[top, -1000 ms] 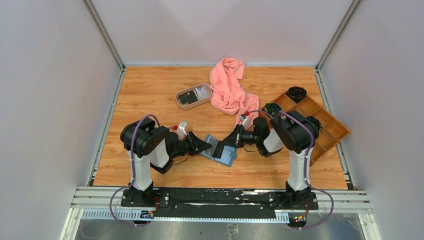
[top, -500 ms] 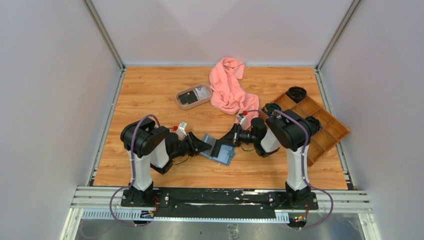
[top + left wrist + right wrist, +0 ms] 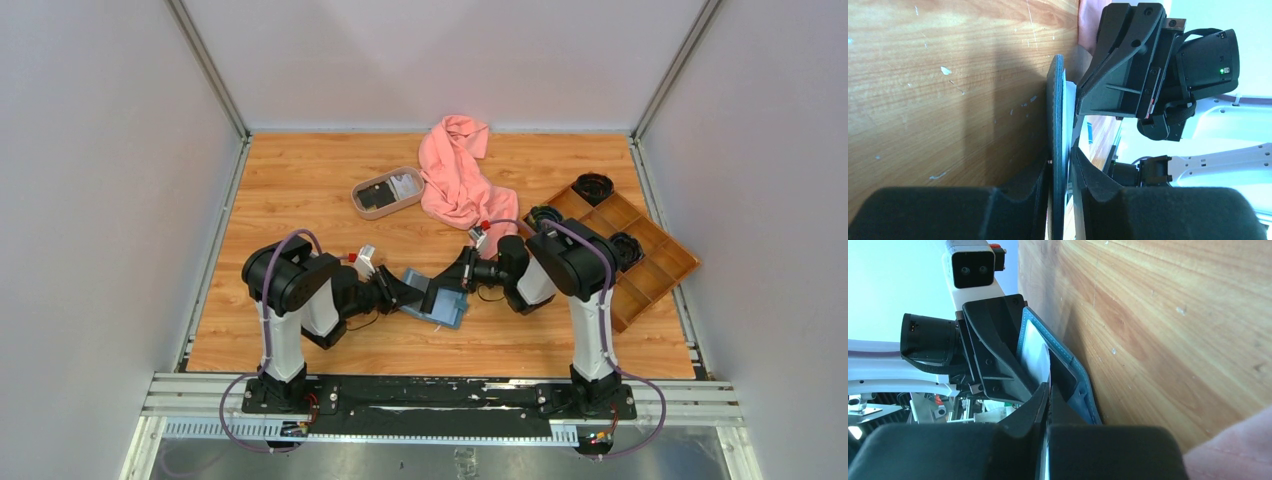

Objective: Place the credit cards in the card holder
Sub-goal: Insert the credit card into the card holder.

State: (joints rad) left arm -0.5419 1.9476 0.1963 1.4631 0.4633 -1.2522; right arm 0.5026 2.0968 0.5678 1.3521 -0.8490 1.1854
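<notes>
The teal-blue card holder (image 3: 440, 306) lies open on the table between the two arms. My left gripper (image 3: 408, 291) is shut on its left flap, which shows edge-on as a dark teal strip (image 3: 1056, 115) between my fingers (image 3: 1028, 185). My right gripper (image 3: 447, 287) is shut on a thin credit card (image 3: 1037, 352), whose far end reaches into the open card holder (image 3: 1083, 390). The card's face looks black. Two more credit cards, a black one (image 3: 376, 198) and a pale one (image 3: 405, 185), lie in the oval beige tray (image 3: 362, 209).
A pink cloth (image 3: 458, 180) lies behind the right gripper. A brown wooden compartment tray (image 3: 650, 262) with round black items stands at the right. The two grippers face each other almost touching; the right gripper (image 3: 1128, 75) fills the left wrist view.
The right gripper has moved left with the card, closer to the left gripper, and the card holder's right half has shifted a little left. The left arm has stayed still.
</notes>
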